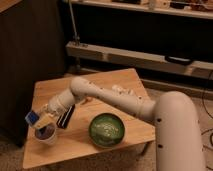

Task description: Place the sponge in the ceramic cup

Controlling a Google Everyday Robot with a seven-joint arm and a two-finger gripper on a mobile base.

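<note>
On the near left part of the small wooden table (pixel 120 80) stands the ceramic cup (pixel 46 136), pale and handleless. My gripper (pixel 40 120) hangs just above the cup's rim, at the end of the white arm reaching in from the right. It is open and has let go of the sponge (pixel 33 118), a small bright-blue block with a yellowish face. The sponge is in the cup.
A wide green bowl (pixel 106 129) sits near the table's front edge, right of the cup. A flat black bar (pixel 65 116) lies between cup and bowl, partly under the arm. A white packet (pixel 121 90) lies behind the arm. Dark shelving stands behind the table.
</note>
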